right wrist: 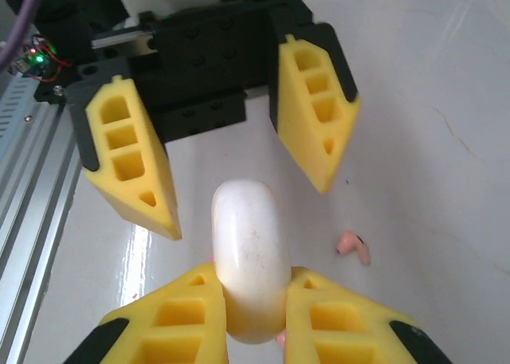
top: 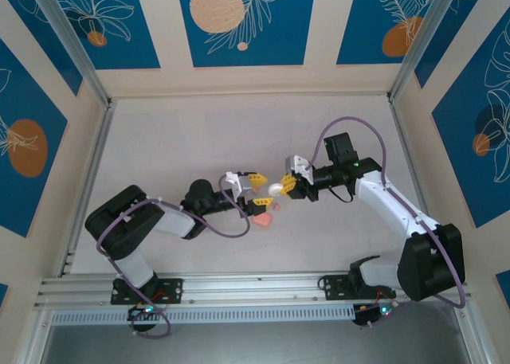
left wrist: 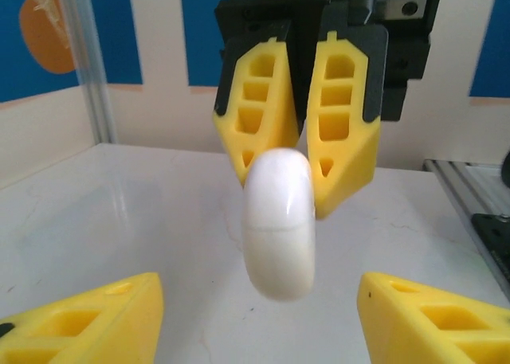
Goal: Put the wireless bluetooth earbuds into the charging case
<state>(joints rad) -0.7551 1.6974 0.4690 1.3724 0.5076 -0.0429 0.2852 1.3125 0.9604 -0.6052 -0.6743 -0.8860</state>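
The right gripper (right wrist: 253,283) pinches the white disc (right wrist: 249,236); the left gripper (left wrist: 259,291) flanks it, open.

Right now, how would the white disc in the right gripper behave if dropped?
The white disc looks glossy and round-edged, so probably slippery in the right gripper pinching it. It shows no dent under the squeeze, so likely rigid. Landing on edge, it might roll on the smooth table.

White disc (right wrist: 249,228) lower end hidden between right hand (right wrist: 253,276) fingers; left hand (left wrist: 259,288) in view.
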